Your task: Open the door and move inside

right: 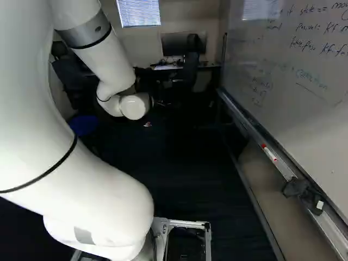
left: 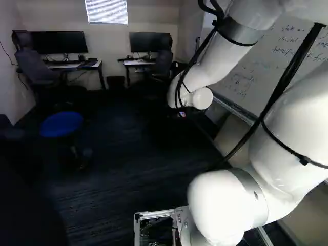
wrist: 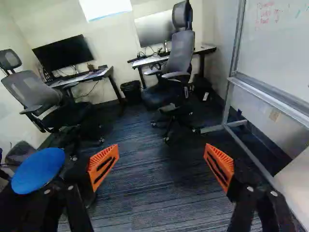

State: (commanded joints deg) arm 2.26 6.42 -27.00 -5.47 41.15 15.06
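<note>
I can't make out the door in any view. My gripper [wrist: 161, 165] has its fingers spread wide above the carpet [wrist: 159, 203]. Ahead, high-backed chairs [wrist: 181, 53] stand at two desks [wrist: 149, 61], a bin [wrist: 131, 92] between; a blue stool [wrist: 38, 170] is near one finger, a metal frame [wrist: 233, 63] across from it. Only the right base view shows me the red-and-white marker [right: 269, 153] on the whiteboard's ledge [right: 243, 124]

A glossy whiteboard [right: 293, 87] with a metal rail [right: 283, 167] lines the right of the right base view, a smooth, glossy arm [right: 70, 179] its left, as a mesh-backed chair [wrist: 181, 50] stands on matt, ribbed carpet [wrist: 145, 188].
</note>
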